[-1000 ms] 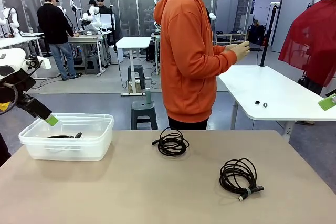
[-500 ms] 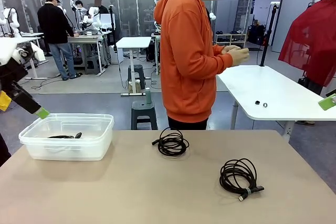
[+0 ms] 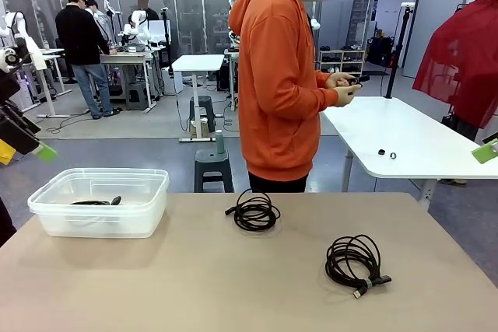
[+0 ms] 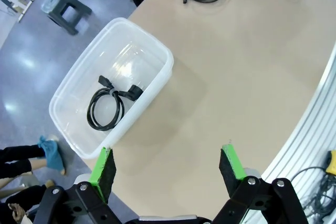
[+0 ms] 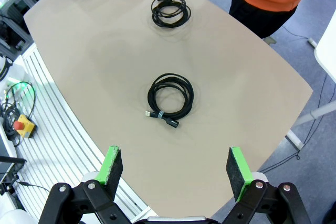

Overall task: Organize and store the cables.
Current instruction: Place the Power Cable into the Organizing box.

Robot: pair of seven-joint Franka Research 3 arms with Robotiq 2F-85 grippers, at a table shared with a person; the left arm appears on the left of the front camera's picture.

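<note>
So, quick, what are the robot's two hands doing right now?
Left hand: open, holding nothing.
Right hand: open, holding nothing.

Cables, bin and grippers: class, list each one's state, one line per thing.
Stored cable: coiled, tied, lying in the clear bin.
Middle cable: coiled, on the table, outside the bin.
Right-hand cable: coiled, tied, on the table.
Clear bin: open, no lid, holds one cable.
Left gripper: open, empty.
Right gripper: open, empty.

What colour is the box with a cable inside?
The box is clear, see-through plastic; the left wrist view shows it best.
</note>
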